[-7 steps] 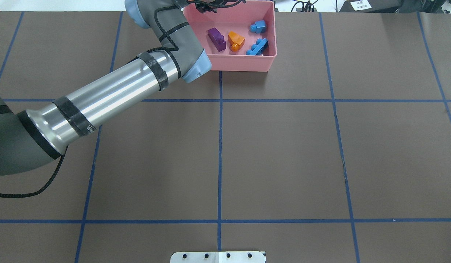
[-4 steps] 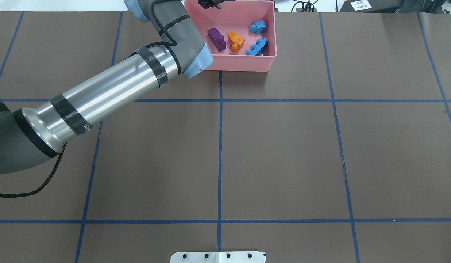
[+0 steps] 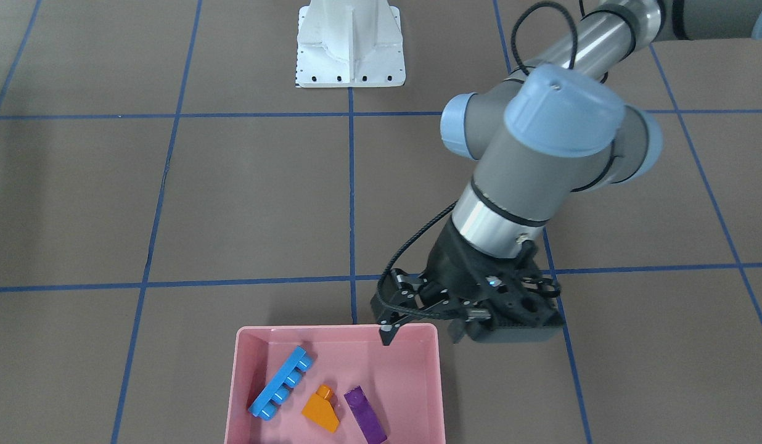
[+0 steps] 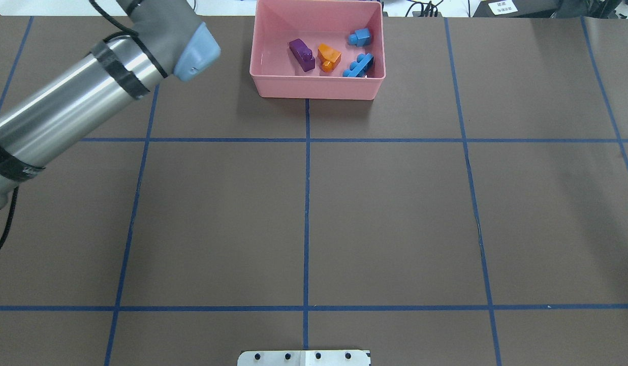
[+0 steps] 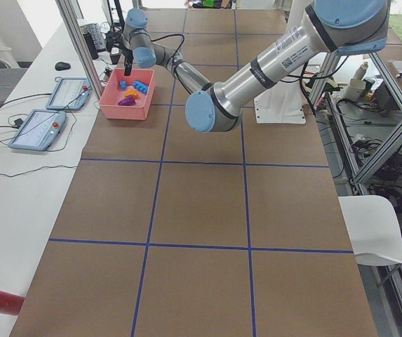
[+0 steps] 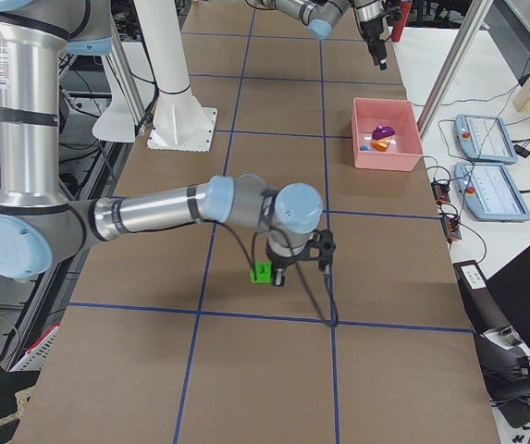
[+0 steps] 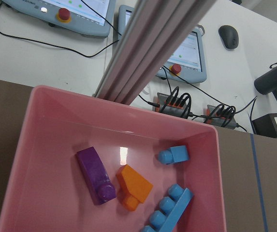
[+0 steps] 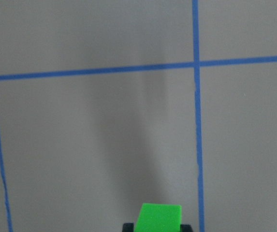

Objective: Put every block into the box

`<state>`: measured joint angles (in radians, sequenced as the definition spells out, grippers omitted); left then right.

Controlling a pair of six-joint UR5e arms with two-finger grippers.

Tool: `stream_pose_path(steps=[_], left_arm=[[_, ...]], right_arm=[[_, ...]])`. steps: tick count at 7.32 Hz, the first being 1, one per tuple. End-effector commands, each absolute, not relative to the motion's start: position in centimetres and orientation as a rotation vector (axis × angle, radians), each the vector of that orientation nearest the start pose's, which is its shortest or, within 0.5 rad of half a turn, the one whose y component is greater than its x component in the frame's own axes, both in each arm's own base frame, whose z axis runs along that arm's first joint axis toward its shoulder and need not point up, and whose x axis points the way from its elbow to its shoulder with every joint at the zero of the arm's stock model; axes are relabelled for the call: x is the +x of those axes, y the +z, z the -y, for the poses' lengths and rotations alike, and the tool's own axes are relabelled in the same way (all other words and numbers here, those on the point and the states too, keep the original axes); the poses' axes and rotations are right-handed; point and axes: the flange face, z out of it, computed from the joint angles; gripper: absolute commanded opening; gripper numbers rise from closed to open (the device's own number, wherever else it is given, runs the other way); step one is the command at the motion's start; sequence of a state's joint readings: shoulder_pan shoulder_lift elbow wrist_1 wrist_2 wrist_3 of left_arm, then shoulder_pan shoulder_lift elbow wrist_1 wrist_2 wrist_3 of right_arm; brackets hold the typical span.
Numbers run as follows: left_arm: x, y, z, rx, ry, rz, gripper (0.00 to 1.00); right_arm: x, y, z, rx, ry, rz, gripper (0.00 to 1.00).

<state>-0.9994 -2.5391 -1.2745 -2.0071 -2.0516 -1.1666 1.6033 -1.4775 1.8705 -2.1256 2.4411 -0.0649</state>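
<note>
The pink box (image 4: 314, 87) stands at the table's far middle. In it lie the purple brick (image 4: 302, 54), the orange brick (image 4: 328, 56), the small blue brick (image 4: 360, 36) and the long blue brick (image 4: 358, 66). All of them also show in the left wrist view, where no fingers appear. My left gripper (image 3: 387, 336) hangs empty over the box's robot-side wall (image 3: 338, 328) and looks open. My right gripper (image 6: 266, 275) is shut on the green brick (image 8: 160, 216) and holds it well above the table, far from the box.
The white metal base (image 3: 350, 46) stands at the robot's side of the table. An aluminium post (image 7: 148, 48) and control tablets (image 7: 189, 50) stand just beyond the box. Blue tape lines grid the brown table.
My left arm has swung left and back from over the box's left part. The four bricks in the box have not moved.
</note>
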Motion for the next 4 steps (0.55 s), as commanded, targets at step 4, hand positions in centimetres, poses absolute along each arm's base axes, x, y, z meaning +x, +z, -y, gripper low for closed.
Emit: stream_pose_path(steps=[4], left_arm=[[16.0, 33.0, 59.5, 0.396, -0.010, -0.770, 1.00]], right_arm=[[-13.5, 24.0, 64.7, -0.137, 0.205, 0.894, 0.00]])
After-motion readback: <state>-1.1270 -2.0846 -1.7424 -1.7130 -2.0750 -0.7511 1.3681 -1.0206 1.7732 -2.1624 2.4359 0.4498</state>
